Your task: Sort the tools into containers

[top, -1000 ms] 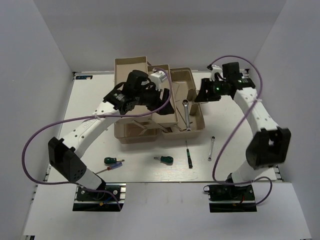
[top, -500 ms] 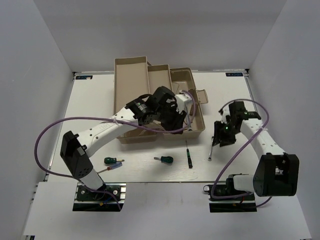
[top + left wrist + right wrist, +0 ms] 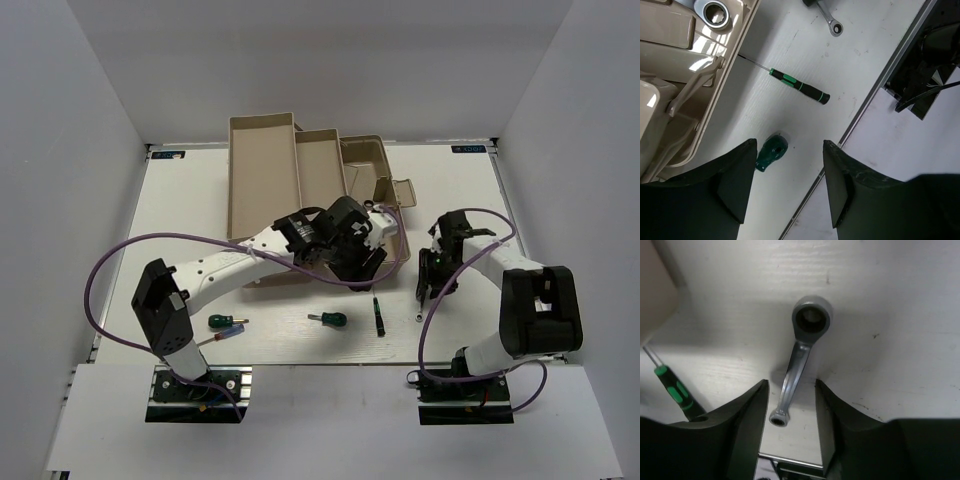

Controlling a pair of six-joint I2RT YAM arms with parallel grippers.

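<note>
The beige toolbox [image 3: 265, 170] stands open at the back middle, trays spread. My left gripper [image 3: 362, 265] hangs open and empty over its front right corner; in the left wrist view [image 3: 790, 146] it sits above table with two screwdrivers on it. A large silver wrench [image 3: 715, 9] lies in the toolbox base. The thin black-green screwdriver [image 3: 378, 315] and the stubby green screwdriver [image 3: 328, 320] lie in front of the box. The green-and-red screwdriver [image 3: 225, 323] lies at the front left. My right gripper [image 3: 791, 390] is open, low over the table, its jaws either side of the small silver wrench [image 3: 801, 360].
The table's front edge and metal rail [image 3: 875, 85] run close in front of the screwdrivers. The right arm's base mount [image 3: 925, 75] sits just past that edge. The toolbox's front right corner [image 3: 655, 290] is just left of the right gripper.
The left gripper swung from over the toolbox's middle to its front right corner. The right gripper came down from the back right to the small wrench on the table.
</note>
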